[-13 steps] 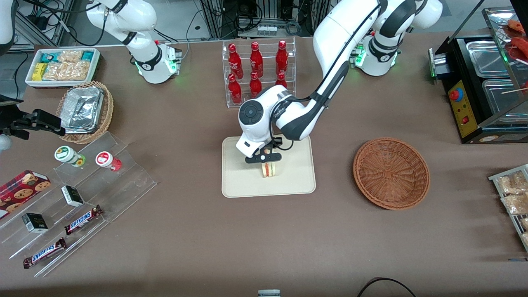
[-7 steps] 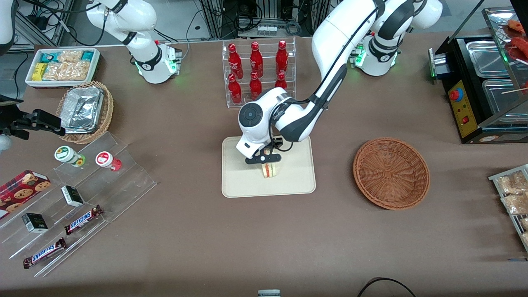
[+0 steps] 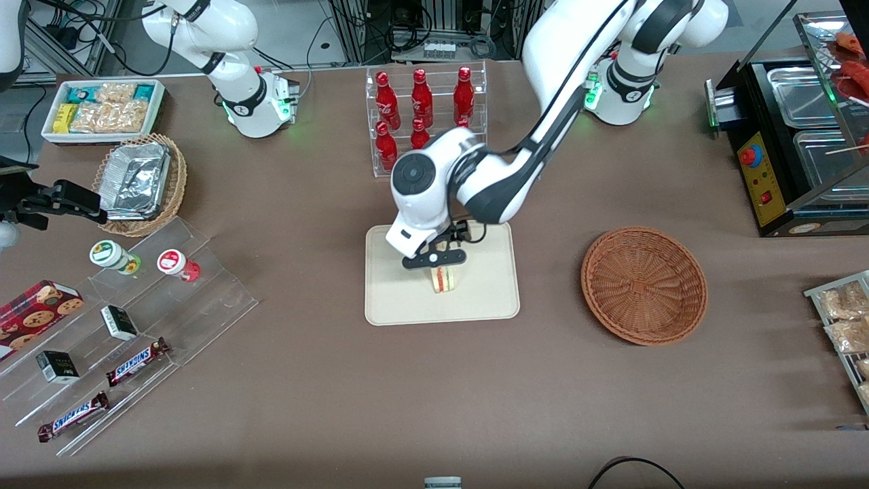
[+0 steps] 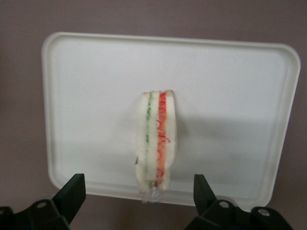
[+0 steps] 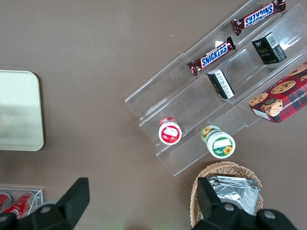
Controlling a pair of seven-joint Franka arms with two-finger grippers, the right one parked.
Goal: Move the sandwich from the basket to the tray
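A brown table seen from the front, with the working arm reaching over its middle. The sandwich [image 3: 443, 279] stands on its edge on the tray [image 3: 394, 299], roughly at the tray's centre, its red and green filling stripes facing up. The cream tray lies flat near the middle of the table.

The gripper [image 3: 435, 259] hangs just above the sandwich, over the middle of the tray. In the left wrist view its two black fingers [image 4: 72, 191] are spread wide apart, one on each side of the sandwich [image 4: 156, 143], and neither touches it. The tray [image 4: 230, 96] fills most of that view, with the sandwich alone on it.

The basket [image 3: 643, 284], a round reddish-brown wicker bowl, sits well apart from the tray toward the working arm's end of the table, with nothing in it.

A clear rack of red bottles [image 3: 421, 115] stands farther from the front camera than the tray. Toward the parked arm's end lie a lighter wicker basket with a foil container [image 3: 139, 182], a white bin of snack packets [image 3: 103, 109], and clear stepped shelves [image 3: 136, 333] holding two small jars and chocolate bars.
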